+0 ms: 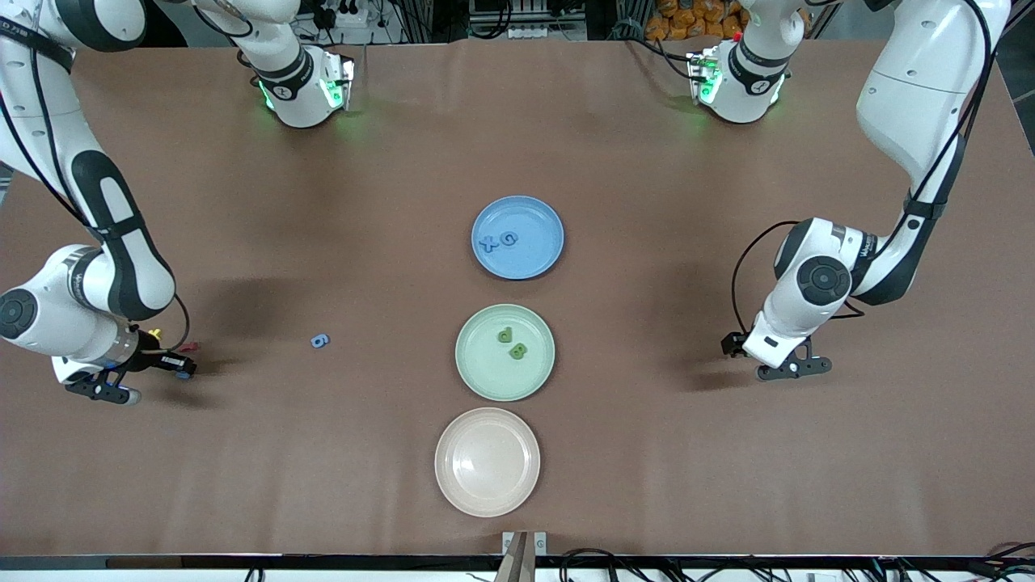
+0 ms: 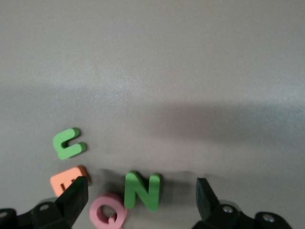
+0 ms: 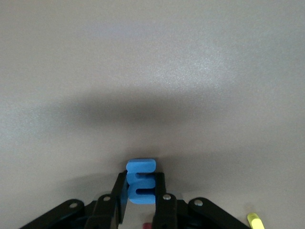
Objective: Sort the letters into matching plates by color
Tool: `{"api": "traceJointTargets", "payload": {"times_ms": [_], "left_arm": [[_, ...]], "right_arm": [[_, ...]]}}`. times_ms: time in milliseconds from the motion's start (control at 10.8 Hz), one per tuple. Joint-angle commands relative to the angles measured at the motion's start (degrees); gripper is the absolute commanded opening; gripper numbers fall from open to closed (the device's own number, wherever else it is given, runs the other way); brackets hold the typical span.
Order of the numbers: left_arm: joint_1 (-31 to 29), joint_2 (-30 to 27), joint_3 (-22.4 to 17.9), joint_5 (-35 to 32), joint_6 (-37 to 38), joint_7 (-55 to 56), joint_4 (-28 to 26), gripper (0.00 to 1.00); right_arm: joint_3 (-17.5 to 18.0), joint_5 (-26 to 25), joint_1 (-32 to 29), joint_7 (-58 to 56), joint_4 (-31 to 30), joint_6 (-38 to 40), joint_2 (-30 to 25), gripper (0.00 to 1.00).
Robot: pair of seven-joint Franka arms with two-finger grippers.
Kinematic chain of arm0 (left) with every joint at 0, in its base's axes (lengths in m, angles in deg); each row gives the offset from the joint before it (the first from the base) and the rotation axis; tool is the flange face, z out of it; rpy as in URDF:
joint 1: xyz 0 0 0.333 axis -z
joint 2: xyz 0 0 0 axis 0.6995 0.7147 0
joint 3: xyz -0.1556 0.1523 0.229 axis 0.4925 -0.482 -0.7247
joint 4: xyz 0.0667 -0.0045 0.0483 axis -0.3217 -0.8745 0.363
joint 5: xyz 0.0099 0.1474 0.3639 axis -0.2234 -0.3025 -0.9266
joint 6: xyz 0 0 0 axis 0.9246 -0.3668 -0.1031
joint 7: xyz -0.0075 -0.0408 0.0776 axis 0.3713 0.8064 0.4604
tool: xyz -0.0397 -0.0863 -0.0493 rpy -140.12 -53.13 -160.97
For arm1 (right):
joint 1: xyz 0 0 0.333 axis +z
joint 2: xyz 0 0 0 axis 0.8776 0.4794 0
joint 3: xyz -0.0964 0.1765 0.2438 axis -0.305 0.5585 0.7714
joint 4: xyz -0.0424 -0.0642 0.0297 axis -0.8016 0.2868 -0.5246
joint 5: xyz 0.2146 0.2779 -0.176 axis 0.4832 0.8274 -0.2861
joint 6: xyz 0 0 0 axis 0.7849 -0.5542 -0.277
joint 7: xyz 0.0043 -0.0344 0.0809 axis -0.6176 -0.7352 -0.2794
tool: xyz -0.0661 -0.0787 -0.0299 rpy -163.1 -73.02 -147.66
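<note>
A: Right gripper (image 3: 141, 202) status?

B: Clamped on a blue letter E (image 3: 140, 181), low at the right arm's end of the table. The blue plate (image 1: 517, 238) lies toward the table's middle from it, already holding two blue letters. A loose blue 6 (image 1: 320, 340) sits on the table between that gripper and the plates.

A: Green side?

B: Green plate (image 1: 505, 352) holds two green letters and sits nearer the front camera than the blue one. The cream plate (image 1: 487, 461) is nearer again.

A: Left gripper (image 2: 140, 202)?

B: Fingers spread wide, low over a green N (image 2: 141, 190) lying between them. Green C (image 2: 68, 143), orange letter (image 2: 66, 181) and pink Q (image 2: 108, 213) lie just beside it. I'd say the left arm takes the greens.
</note>
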Motion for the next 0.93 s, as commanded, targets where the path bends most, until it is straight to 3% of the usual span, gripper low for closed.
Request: {"api": "traceJointTargets", "payload": {"times_ms": [0, 279, 465, 558, 837], "left_arm": [[-0.17, 3.73, 0.31, -1.33, -0.50, 0.83, 3.60, 1.00], [-0.17, 4.53, 0.39, -1.24, -0.58, 0.74, 3.78, 1.00], [-0.52, 4.44, 0.48, -1.07, -0.50, 0.74, 3.60, 1.00], [-0.52, 4.44, 0.57, -0.80, -0.50, 0.83, 3.43, 1.00], [-2.01, 4.26, 2.06, 0.25, -0.41, 0.65, 3.16, 1.00]], "right_arm": [[-0.49, 0.69, 2.50, 0.33, 1.22, 1.22, -0.09, 0.00], [-0.40, 0.96, 5.06, 1.03, 0.34, 11.29, -4.91, 0.00], [-0.22, 6.29, 8.73, 3.30, -1.15, 19.40, -10.01, 0.00], [0.65, 9.37, 10.23, 6.89, -2.03, 19.86, -11.16, 0.00], [5.82, 10.01, 14.63, 20.76, -5.36, 18.90, -14.50, 0.00]]}}
